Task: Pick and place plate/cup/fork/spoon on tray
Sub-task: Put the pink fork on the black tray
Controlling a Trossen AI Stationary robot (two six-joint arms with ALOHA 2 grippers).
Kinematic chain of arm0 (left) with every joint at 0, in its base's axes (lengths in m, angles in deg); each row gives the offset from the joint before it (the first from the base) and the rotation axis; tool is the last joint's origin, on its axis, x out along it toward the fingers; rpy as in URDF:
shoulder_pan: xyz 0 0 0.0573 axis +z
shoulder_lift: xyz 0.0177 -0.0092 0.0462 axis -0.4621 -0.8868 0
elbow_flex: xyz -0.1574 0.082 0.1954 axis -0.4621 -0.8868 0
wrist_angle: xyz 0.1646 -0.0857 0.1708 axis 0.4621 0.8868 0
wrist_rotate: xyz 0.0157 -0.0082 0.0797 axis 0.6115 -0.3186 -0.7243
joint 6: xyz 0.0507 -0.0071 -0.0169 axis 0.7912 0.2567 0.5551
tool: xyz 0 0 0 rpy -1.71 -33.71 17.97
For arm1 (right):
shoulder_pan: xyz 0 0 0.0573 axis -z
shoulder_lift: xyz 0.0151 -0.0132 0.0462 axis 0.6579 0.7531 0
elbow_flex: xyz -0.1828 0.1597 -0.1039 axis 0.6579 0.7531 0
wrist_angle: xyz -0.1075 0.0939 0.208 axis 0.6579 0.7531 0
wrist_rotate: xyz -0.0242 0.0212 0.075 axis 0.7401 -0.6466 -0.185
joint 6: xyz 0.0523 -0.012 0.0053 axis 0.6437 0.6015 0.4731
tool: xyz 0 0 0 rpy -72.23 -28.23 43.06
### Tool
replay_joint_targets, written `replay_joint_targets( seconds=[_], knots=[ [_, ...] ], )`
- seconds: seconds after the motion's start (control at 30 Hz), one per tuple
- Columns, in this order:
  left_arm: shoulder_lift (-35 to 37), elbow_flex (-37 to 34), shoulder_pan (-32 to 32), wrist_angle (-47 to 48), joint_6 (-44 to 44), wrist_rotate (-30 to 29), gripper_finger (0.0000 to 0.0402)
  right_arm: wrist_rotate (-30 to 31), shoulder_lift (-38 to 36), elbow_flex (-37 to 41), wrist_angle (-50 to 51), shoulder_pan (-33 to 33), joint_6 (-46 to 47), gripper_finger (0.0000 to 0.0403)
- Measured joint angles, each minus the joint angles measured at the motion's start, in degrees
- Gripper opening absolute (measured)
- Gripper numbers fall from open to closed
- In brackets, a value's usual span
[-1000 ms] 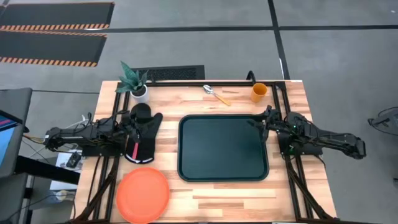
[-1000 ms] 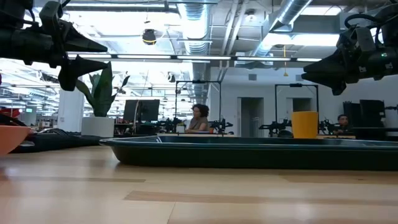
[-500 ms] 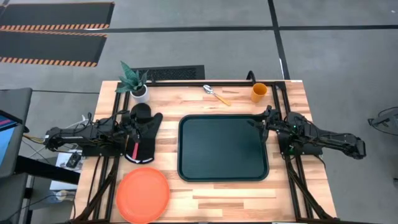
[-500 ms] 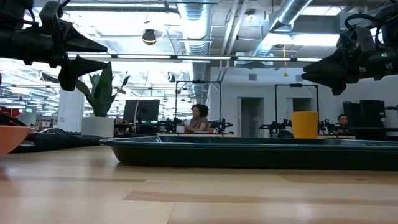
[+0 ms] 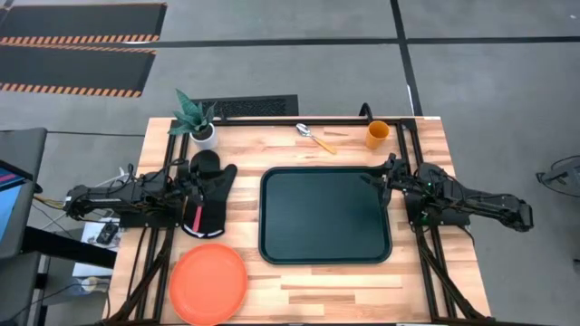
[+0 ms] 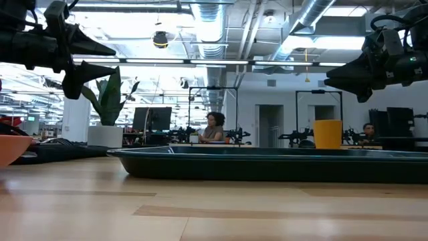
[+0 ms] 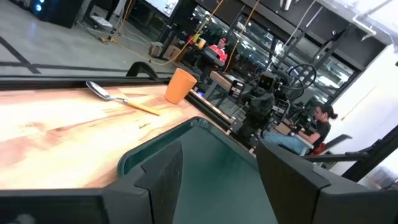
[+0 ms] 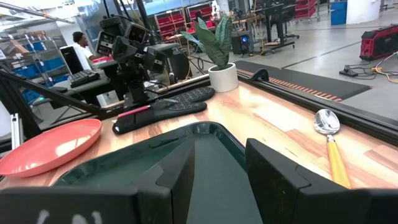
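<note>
The dark tray (image 5: 326, 215) lies in the middle of the table. The orange-red plate (image 5: 209, 283) rests flat at the near left. The orange-yellow cup (image 5: 378, 134) stands upright at the far right, and the orange-handled spoon (image 5: 315, 138) lies left of it. The red-handled fork (image 5: 196, 217) lies on a black oven mitt (image 5: 210, 192); its tines do not show. My left gripper (image 5: 201, 184) hovers open over the mitt, pointing at the tray (image 7: 205, 155). My right gripper (image 5: 372, 178) hovers open over the tray's right rim (image 8: 205, 134). Both are empty and well above the table in the low view.
A potted plant (image 5: 198, 119) stands at the far left corner behind the mitt. Black frame rails run along the table's left and right sides (image 5: 408, 145). Bare wood lies near the front edge (image 5: 344, 285). People sit at desks in the room beyond the table.
</note>
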Motion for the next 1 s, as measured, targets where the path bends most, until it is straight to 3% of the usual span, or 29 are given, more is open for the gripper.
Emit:
replay_joint_targets(
  seconds=[0.23,0.43,0.53,0.6,0.7,0.83,1.0],
  knots=[
    [0.0,-0.1,0.0,-1.8,-3.5,-3.2,0.0192,0.0,0.0,0.0,0.0,0.0,0.0,0.0168],
    [-1.2,3.8,0.0,-11.9,-3.4,7.6,0.0192,0.1,0.0,0.0,0.0,0.0,-0.4,0.0168],
    [-5.0,9.7,0.0,-10.2,-2.3,6.6,0.0192,3.4,0.0,0.0,-0.2,0.6,-3.6,0.0168],
    [-9.6,16.0,0.0,-2.5,-3.4,4.7,0.0192,3.8,0.0,0.0,-0.4,1.2,-4.8,0.0168],
    [-18.6,28.0,0.0,24.3,-14.2,2.0,0.0192,3.9,0.0,0.0,-0.5,2.2,-4.9,0.0168],
    [-32.7,40.4,0.0,56.9,-27.6,3.5,0.0192,4.0,0.0,0.0,-0.5,2.6,-2.6,0.0168],
    [-46.6,44.5,-0.1,71.8,-39.3,6.9,0.0192,4.0,0.0,0.0,-0.5,2.6,-1.6,0.0168]
  ],
)
